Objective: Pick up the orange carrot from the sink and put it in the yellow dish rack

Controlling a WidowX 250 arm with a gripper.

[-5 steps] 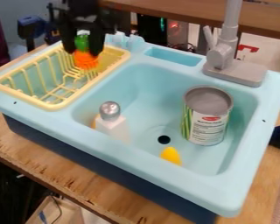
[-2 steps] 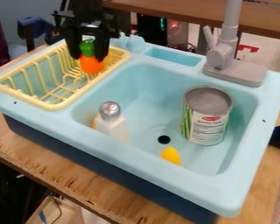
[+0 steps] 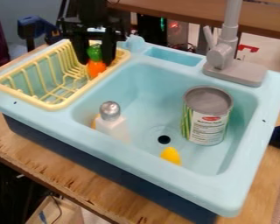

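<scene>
The gripper [image 3: 96, 62] hangs over the right part of the yellow dish rack [image 3: 59, 106], at the sink's upper left. It is shut on an orange toy vegetable with a green top [image 3: 96, 68], which sits between its two fingers. The green end is up and the orange end down, in or just above the rack; whether it touches the rack is unclear.
In the light blue sink [image 3: 160, 78] stand a metal can [image 3: 208, 116] at the right and a silver-topped whitish bottle [image 3: 111, 122] at the left. A yellow object [image 3: 171, 155] lies near the drain. The grey faucet [image 3: 223, 54] rises behind.
Both the gripper and the orange and green toy have shifted together to the right and slightly down in the view. The sink's contents have stayed put.
</scene>
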